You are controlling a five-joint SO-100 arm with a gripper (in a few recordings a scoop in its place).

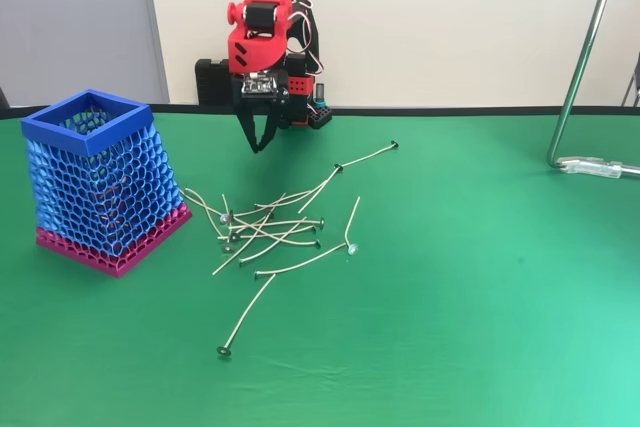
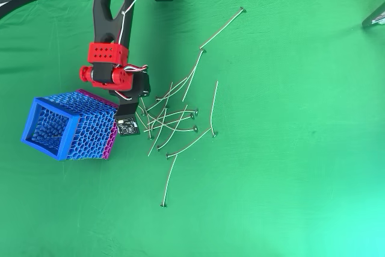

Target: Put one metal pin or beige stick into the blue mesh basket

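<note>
The blue mesh basket (image 1: 100,182) stands on the left of the green table, blue rim up and magenta base down. In the overhead view the basket (image 2: 93,126) appears tilted, with its open rim toward the left. Several thin metal pins (image 1: 265,227) lie crossed in a loose pile at the middle of the cloth (image 2: 168,118). One pin (image 1: 245,317) lies apart nearer the front, and another (image 1: 365,155) lies toward the back. My gripper (image 1: 258,145) points down above the table behind the pile's left side, its black fingers meeting at the tips with nothing between them. From overhead the red-and-black gripper (image 2: 129,112) sits behind the pile, to the right of the basket.
A metal stand pole (image 1: 580,57) rises at the right, its foot (image 1: 600,167) resting on the cloth (image 2: 376,16). The arm's base (image 1: 300,97) sits at the table's back edge. Open green cloth stretches to the front and right.
</note>
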